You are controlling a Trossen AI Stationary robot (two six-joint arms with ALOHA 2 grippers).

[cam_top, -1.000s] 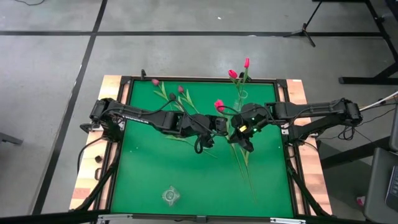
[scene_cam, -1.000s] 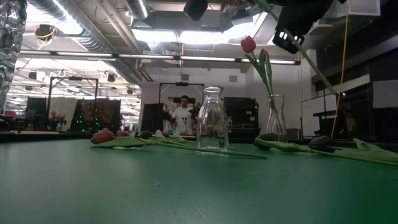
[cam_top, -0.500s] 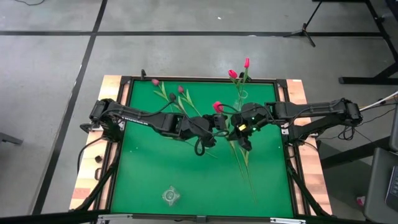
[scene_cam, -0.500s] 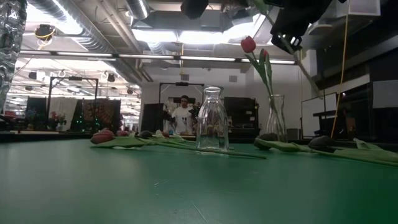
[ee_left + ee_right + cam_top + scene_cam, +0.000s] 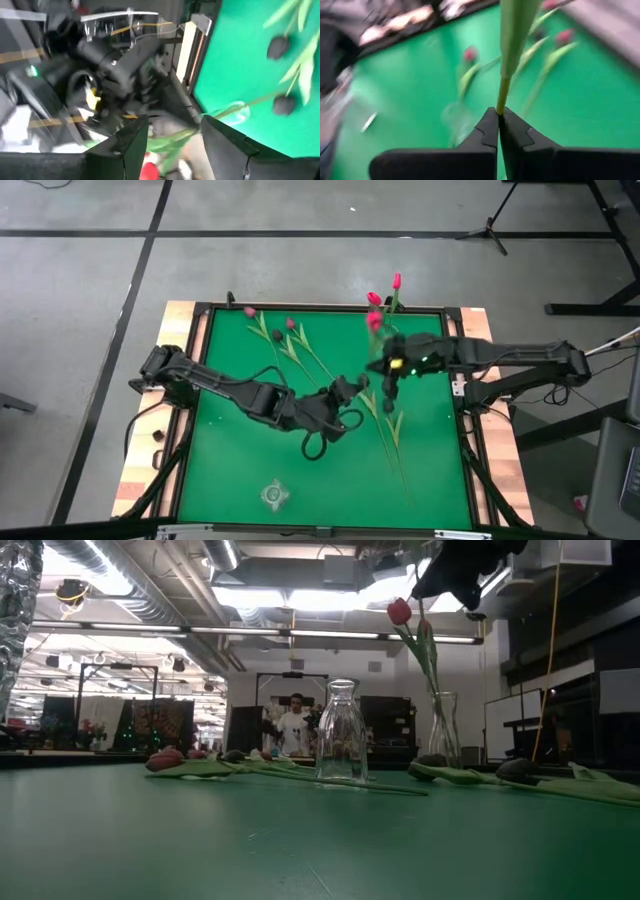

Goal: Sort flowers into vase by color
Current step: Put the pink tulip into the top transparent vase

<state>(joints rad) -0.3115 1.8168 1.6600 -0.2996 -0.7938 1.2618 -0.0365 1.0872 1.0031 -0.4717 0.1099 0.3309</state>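
My right gripper is shut on a pink-red flower, held above the table's far right. The flower's head is beside the glass vase, which has two pink-red flowers standing in it. My left gripper is open at mid-table, just left of the right one. In the left wrist view its fingers frame a green stem and a red head beyond them. Mauve flowers lie on the mat at the far left. Other stems lie at the near right. My right gripper pinches the flower's thin green stem between its two fingertips, below a leaf. The stem runs on forward from the fingertips. The flower is lifted clear of the mat, its head toward the far edge next to the vase.
An empty glass vase stands near the table's centre. Near-black flower heads lie on the mat on the right. A raised black frame borders the green mat. A person stands far off in the room behind.
My left gripper has opened, let go of the pink-red flower and drawn back toward the near edge. My right gripper, still shut on the stem, has swung the flower toward the far edge. Its head has moved from mid-table to beside the vase.
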